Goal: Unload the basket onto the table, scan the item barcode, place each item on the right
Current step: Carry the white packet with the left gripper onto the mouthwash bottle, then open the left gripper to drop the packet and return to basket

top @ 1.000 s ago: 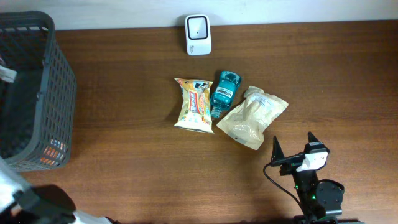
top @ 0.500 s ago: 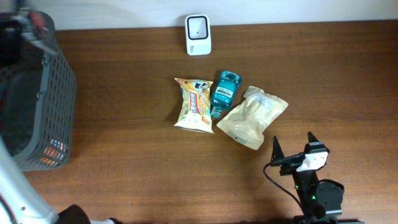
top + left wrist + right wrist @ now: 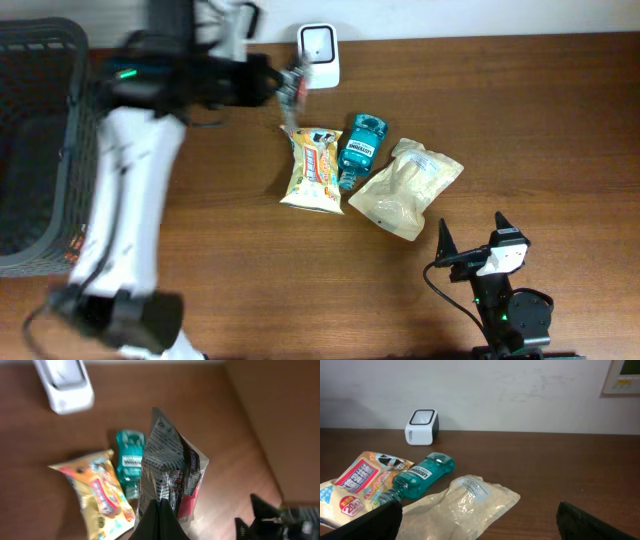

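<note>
Your stock on the surface:
- Left hand: clamped on the silver foil packet, held aloft just beside the white scanner
- Right hand: fingers wide apart, near the beige pouch
- Lying loose: yellow snack bag, teal bottle

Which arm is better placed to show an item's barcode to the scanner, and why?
Left. The left fingers are shut on a foil packet, held close to the scanner. The right fingers stand open and empty, far from it.
</note>
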You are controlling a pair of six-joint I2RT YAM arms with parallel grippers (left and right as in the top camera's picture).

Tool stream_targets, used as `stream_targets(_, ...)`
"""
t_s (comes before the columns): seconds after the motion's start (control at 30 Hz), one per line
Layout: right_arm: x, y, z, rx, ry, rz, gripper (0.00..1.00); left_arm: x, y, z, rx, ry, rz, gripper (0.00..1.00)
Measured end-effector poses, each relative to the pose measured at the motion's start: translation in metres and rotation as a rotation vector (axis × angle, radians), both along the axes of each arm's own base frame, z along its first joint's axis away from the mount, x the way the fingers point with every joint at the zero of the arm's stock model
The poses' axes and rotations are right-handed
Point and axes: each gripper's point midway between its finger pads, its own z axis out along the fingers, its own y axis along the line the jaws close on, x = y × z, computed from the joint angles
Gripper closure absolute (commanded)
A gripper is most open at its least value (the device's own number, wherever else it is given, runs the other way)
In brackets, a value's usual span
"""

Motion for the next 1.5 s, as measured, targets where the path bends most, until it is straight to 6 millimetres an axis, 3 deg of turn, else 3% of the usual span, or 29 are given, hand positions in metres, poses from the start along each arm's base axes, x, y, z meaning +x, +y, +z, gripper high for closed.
stream_targets(0.3,0.000,0.000,0.000,-0.001,0.000,0.000,0.02,0.000,-0.125,-0.158,0.104,0.225,-0.236,1.00)
stream_targets(0.4,0.000,0.000,0.000,-0.001,0.000,0.000,0.02,-0.003,-0.150,-0.191,0.117,0.237,-0.280,0.99)
stream_targets(0.47,0.000,0.000,0.000,-0.001,0.000,0.000,0.02,-0.007,-0.161,-0.207,0.128,0.248,-0.301,0.55)
stream_targets(0.53,0.000,0.000,0.000,0.000,0.000,0.000,0.02,-0.008,-0.165,-0.212,0.140,0.243,-0.303,0.37)
stream_targets(0.6,0.000,0.000,0.000,-0.001,0.000,0.000,0.02,-0.006,-0.164,-0.213,0.147,0.236,-0.298,0.10)
stream_targets(0.67,0.000,0.000,0.000,0.000,0.000,0.000,0.02,-0.004,-0.162,-0.213,0.155,0.233,-0.290,0.01)
stream_targets(0.83,0.000,0.000,0.000,-0.001,0.000,0.000,0.02,0.002,-0.154,-0.214,0.158,0.238,-0.264,0.01)
stream_targets(1.0,0.000,0.000,0.000,-0.001,0.000,0.000,0.02,0.011,-0.132,-0.193,0.153,0.228,-0.221,0.01)
stream_targets(1.13,0.000,0.000,0.000,-0.001,0.000,0.000,0.02,0.011,-0.100,-0.131,0.151,0.153,-0.164,0.01)
stream_targets(1.3,0.000,0.000,0.000,0.000,0.000,0.000,0.02,-0.005,-0.033,-0.055,0.217,0.074,-0.020,0.01)
stream_targets(1.5,0.000,0.000,0.000,-0.001,0.000,0.000,0.02,-0.027,0.069,-0.003,0.331,0.026,0.226,0.01)
